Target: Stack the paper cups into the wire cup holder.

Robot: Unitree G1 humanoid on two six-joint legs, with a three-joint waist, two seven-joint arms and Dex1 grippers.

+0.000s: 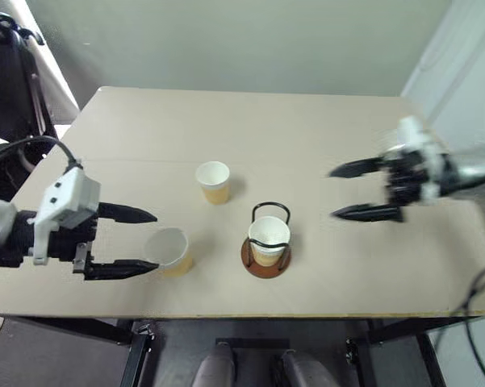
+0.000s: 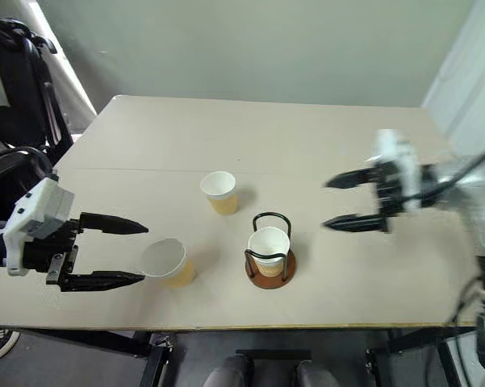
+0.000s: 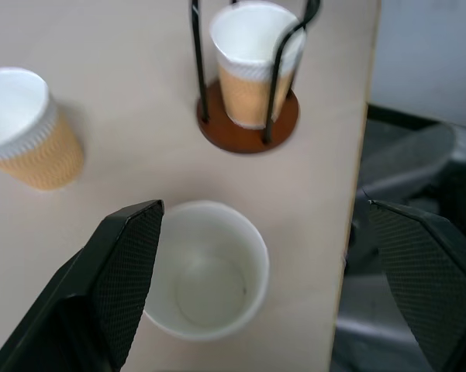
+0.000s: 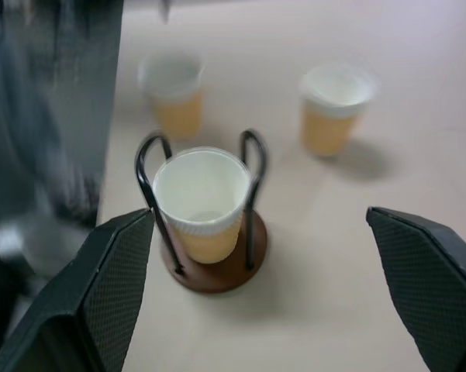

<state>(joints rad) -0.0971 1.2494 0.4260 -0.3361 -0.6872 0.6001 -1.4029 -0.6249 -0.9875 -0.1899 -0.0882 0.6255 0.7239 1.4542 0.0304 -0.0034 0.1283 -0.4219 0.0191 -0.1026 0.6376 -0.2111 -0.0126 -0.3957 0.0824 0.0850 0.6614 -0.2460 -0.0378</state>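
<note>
- Cups: one (image 1: 269,239) stands inside the holder (image 1: 265,256); two stand loose on the desk (image 1: 250,137).
- My left tool (image 1: 141,239) is spread beside the near cup (image 1: 169,251).
- My right tool (image 1: 347,192) is spread, empty, right of the holder.

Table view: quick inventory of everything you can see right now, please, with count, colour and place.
Paper cups: three, tan-yellow with white rims. One stands inside the wire cup holder; one stands loose mid-table, behind and to the left of the holder; one stands near the front edge, left of the holder.
Wire cup holder: one, reddish-brown disc base with black wire loops, front-centre of the table.
Table: one, light beige top.
Dark chair-like frame: one, black, off the table's left side.
Left hand: open, empty, level with the front cup, which sits just at its fingertips.
Right hand: open, empty, above the table to the right of the holder.
</note>
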